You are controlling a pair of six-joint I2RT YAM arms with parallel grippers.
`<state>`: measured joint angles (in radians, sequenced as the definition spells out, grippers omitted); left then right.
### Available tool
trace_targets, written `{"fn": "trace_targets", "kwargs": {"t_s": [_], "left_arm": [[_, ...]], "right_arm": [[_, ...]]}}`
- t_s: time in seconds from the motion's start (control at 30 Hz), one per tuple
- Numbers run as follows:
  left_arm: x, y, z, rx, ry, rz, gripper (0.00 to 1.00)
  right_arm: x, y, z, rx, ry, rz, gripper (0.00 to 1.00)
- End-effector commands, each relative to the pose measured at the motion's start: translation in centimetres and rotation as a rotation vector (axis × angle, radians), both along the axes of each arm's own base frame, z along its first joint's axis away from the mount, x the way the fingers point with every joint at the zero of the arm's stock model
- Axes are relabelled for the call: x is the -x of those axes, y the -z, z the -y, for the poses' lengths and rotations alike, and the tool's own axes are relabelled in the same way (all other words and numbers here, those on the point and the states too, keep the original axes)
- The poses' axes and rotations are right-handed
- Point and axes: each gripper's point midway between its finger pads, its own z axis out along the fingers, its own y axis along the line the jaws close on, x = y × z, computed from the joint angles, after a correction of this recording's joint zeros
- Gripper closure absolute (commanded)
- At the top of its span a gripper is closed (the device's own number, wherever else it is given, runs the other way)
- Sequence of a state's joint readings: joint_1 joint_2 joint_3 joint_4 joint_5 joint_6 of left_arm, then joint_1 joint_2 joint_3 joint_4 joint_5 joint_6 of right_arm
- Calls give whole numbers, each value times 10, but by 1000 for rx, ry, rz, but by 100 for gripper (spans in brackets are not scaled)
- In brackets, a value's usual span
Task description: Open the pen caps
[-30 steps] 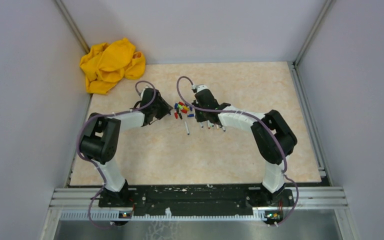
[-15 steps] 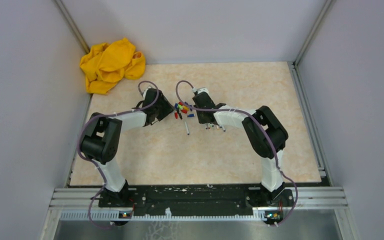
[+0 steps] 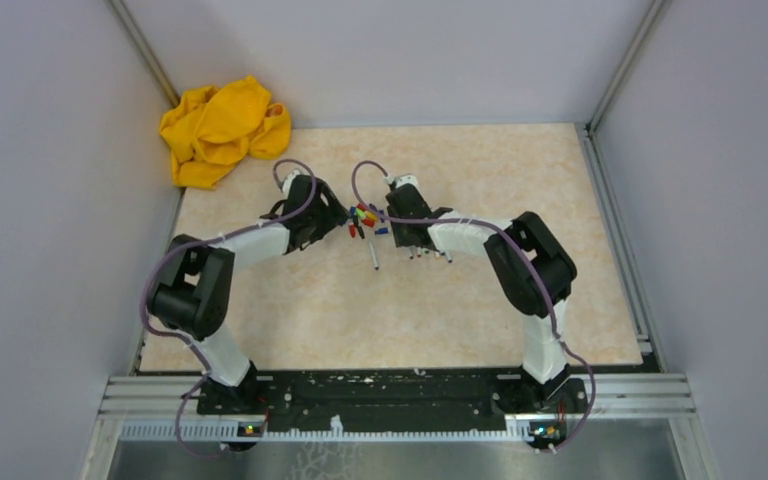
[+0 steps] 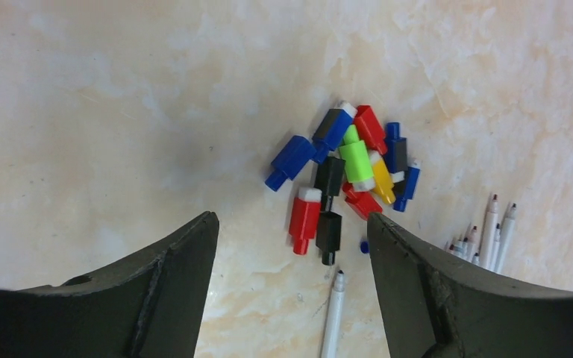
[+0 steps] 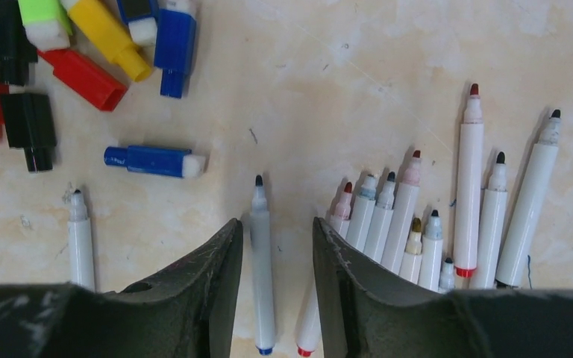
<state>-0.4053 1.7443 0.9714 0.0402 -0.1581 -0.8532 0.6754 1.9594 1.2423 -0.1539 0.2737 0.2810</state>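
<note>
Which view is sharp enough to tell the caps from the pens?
Top external: the caps are only a small coloured smudge; left wrist: caps sharp, evenly lit, no glare; right wrist: the pens crisp, tip colours readable.

The right arm's elbow (image 3: 532,262) now sits further in toward the middle of the table (image 3: 380,310) than a second ago, and its white forearm (image 3: 465,236) looks shorter from above. That shift is already complete half a second ago. The left arm's elbow (image 3: 192,298) moves later. It now lies nearer the near edge and further out to the left, so its forearm (image 3: 255,240) stretches longer. The purple cable (image 3: 148,300) at that elbow bulges further left. Whether the left tool (image 4: 291,216) or the right tool (image 5: 272,224) has widened cannot be read from the earlier overhead pictures.
</note>
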Motion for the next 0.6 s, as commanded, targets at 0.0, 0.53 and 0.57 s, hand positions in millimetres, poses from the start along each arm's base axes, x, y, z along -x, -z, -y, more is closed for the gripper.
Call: {"fn": "trace_targets", "kwargs": {"t_s": [0.0, 0.53, 0.57], "left_arm": [[2, -50, -6, -44, -17, 119, 21], [25, -145, -90, -474, -203, 490, 1], [27, -145, -95, -500, -206, 500, 1]], "right_arm": [[-8, -55, 0, -72, -32, 130, 60], [-11, -157, 126, -35, 261, 409, 21], [-9, -158, 134, -31, 283, 418, 19]]}}
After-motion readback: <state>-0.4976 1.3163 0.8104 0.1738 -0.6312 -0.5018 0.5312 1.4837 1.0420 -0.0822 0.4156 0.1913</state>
